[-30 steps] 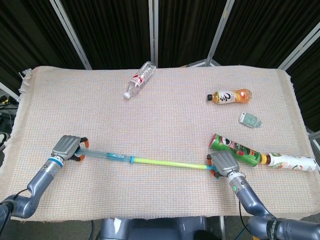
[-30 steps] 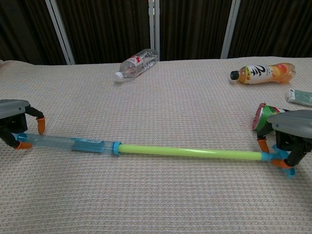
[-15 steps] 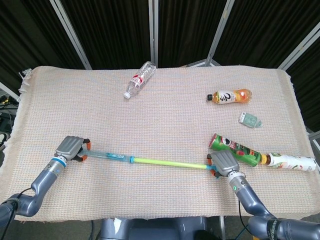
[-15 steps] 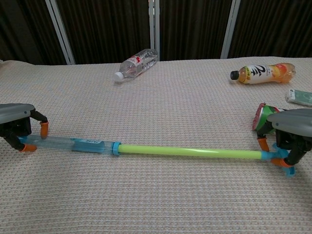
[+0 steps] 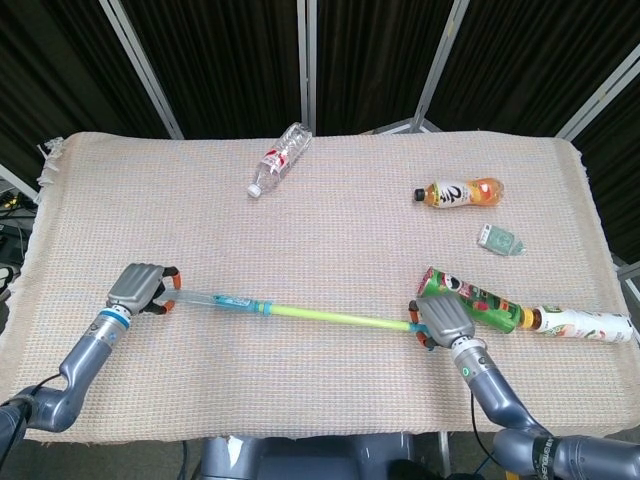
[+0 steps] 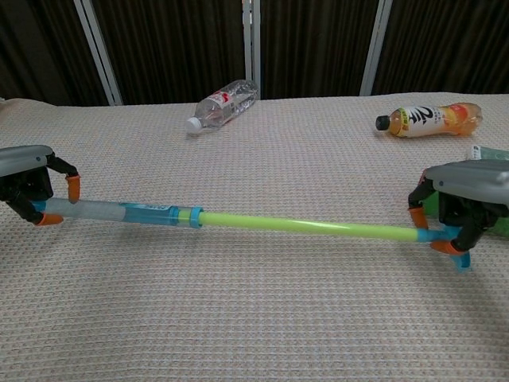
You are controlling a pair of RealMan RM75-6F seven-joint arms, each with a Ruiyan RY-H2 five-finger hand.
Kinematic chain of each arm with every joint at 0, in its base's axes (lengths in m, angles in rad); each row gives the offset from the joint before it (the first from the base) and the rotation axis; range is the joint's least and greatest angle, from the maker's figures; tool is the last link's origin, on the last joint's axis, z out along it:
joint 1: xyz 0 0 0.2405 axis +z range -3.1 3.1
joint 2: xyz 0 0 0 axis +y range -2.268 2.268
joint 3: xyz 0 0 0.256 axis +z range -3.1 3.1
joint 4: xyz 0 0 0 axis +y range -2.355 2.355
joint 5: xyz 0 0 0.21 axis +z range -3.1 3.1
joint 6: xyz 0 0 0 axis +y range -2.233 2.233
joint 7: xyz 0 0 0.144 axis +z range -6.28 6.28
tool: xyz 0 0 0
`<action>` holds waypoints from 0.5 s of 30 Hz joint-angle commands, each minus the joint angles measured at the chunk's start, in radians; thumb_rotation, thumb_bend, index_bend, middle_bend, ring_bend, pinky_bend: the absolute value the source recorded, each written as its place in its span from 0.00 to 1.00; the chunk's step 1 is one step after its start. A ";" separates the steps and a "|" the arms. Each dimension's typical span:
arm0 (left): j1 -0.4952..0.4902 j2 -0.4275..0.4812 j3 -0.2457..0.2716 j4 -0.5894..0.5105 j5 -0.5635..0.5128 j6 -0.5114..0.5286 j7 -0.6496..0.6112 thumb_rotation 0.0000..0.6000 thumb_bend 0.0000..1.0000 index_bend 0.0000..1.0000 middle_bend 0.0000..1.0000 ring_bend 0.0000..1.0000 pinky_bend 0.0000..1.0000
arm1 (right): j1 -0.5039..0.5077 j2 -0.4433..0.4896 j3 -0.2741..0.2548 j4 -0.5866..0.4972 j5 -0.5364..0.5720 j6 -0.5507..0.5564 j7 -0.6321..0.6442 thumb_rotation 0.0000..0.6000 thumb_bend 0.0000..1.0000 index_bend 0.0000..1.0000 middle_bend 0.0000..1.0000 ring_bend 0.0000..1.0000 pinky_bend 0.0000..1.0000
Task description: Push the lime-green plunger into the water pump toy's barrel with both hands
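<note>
Pump: barrel (image 5: 218, 300) and plunger (image 5: 335, 317) lie in one line across the middle of the table (image 5: 330, 230), barrel toward the left edge, plunger toward the right. From the chest view I see most of the green rod outside the barrel, past the blue collar (image 6: 193, 215).
Barrel: clear with blue inside; its far-left end sits in my left hand (image 5: 140, 289). In the chest view it seems raised a little off the cloth, but I cannot tell for sure.
Plunger: lime-green rod (image 6: 306, 227) ending in a blue handle (image 6: 433, 235) that sits in my right hand (image 5: 443, 320).
Left hand: over the left part of the table, fingers curled around the barrel end; in the chest view I see orange fingertips (image 6: 72, 188) above and below the tube (image 6: 119, 212), pinching it (image 6: 32, 187).
Right hand: over the right part of the table, fingers closed on the blue handle, orange tips either side of it (image 6: 461, 208).
Can: green can (image 5: 470, 297) on its side just behind my right hand, touching or almost touching it.
Bottles: clear bottle (image 5: 279, 159) lying near the far edge; orange drink bottle (image 5: 460, 192) lying toward the right edge; another bottle (image 5: 580, 323) lying by the right edge, next to the can.
Packet: small green packet (image 5: 500, 239) between the orange bottle and the can.
</note>
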 commanded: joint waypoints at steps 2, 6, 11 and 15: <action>-0.010 0.012 -0.018 -0.043 -0.020 0.007 0.014 1.00 0.46 0.79 0.98 0.88 1.00 | 0.017 -0.006 0.020 -0.013 0.024 0.003 -0.011 1.00 0.41 0.66 1.00 1.00 1.00; -0.023 0.009 -0.027 -0.072 -0.041 0.002 0.039 1.00 0.46 0.80 0.98 0.88 1.00 | 0.036 -0.017 0.042 -0.023 0.053 0.004 -0.021 1.00 0.41 0.66 1.00 1.00 1.00; -0.049 -0.008 -0.043 -0.103 -0.076 -0.006 0.086 1.00 0.45 0.81 0.98 0.88 1.00 | 0.071 -0.039 0.067 -0.029 0.089 0.014 -0.058 1.00 0.41 0.66 1.00 1.00 1.00; -0.066 -0.020 -0.050 -0.124 -0.100 -0.006 0.122 1.00 0.45 0.81 0.98 0.88 1.00 | 0.095 -0.056 0.079 -0.032 0.116 0.021 -0.084 1.00 0.41 0.66 1.00 1.00 1.00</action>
